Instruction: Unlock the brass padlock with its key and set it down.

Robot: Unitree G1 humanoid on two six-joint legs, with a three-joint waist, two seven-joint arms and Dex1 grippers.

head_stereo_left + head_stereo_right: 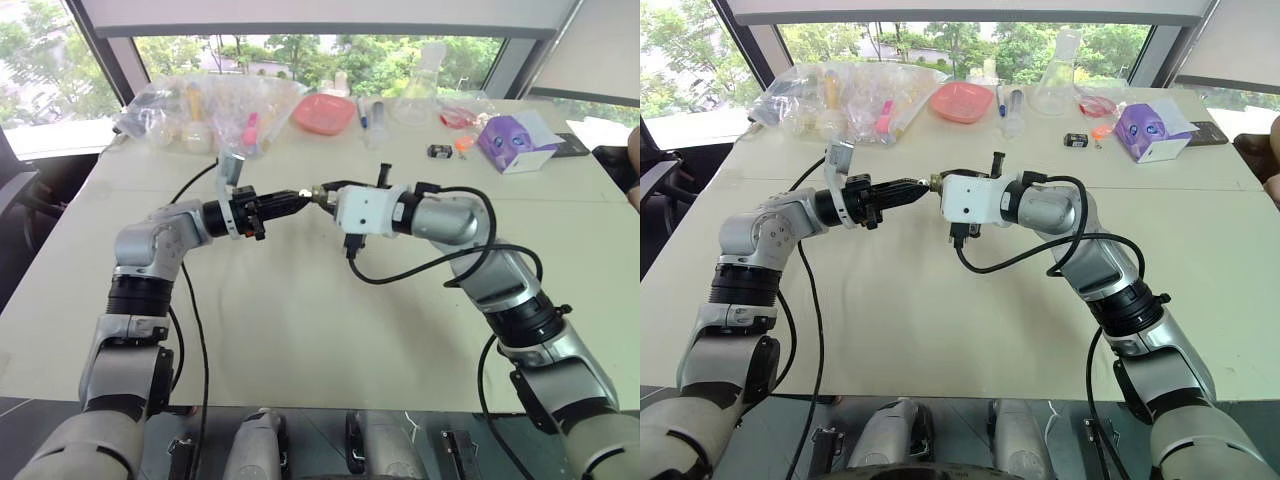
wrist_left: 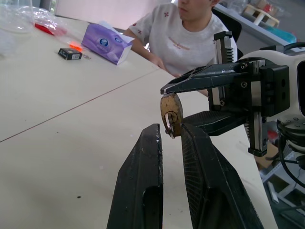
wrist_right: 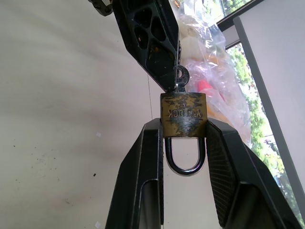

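Above the middle of the table [image 1: 300, 320], my right gripper [image 1: 322, 193] is shut on the brass padlock [image 3: 183, 114]. It clamps the brass body between both fingers, with the silvery shackle [image 3: 183, 162] hanging closed back towards the wrist. The key [image 3: 181, 75] sticks out of the padlock's far face. My left gripper [image 1: 303, 197] comes in level from the left and meets it tip to tip. Its black fingers [image 2: 147, 157] are shut on the small silvery key [image 2: 169, 125]. The padlock [image 2: 170, 112] hangs well above the tabletop.
Along the far edge lie a clear plastic bag of items [image 1: 200, 110], a pink bowl [image 1: 323, 112], a glass flask [image 1: 425, 95], a small black object [image 1: 440, 151] and a purple tissue box [image 1: 515, 140]. A person [image 2: 186, 28] sits at the table's right side.
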